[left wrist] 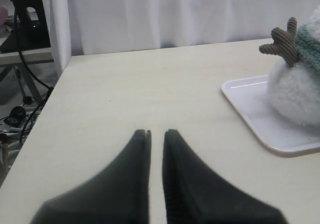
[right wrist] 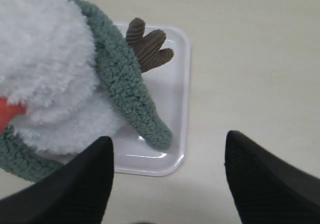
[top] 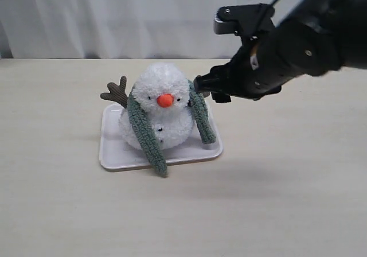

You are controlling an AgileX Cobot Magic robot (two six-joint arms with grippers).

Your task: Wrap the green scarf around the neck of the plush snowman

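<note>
On the left gripper (left wrist: 156, 132) the jaws sit nearly closed, empty. The fuzzy sage-green scarf (top: 146, 133) loops behind the white plush snowman (top: 160, 85) on a tray (top: 114, 156), both ends hanging in front. The right gripper (right wrist: 167, 136) has its jaws wide and empty.

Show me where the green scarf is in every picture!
Exterior view: the green scarf hangs down both sides of the plush snowman, mid-picture.
Left wrist view: only a bit shows, beside a brown stick arm.
Right wrist view: one end reaches down to the white tray.
Shared landmark: the white tray under the snowman.
</note>
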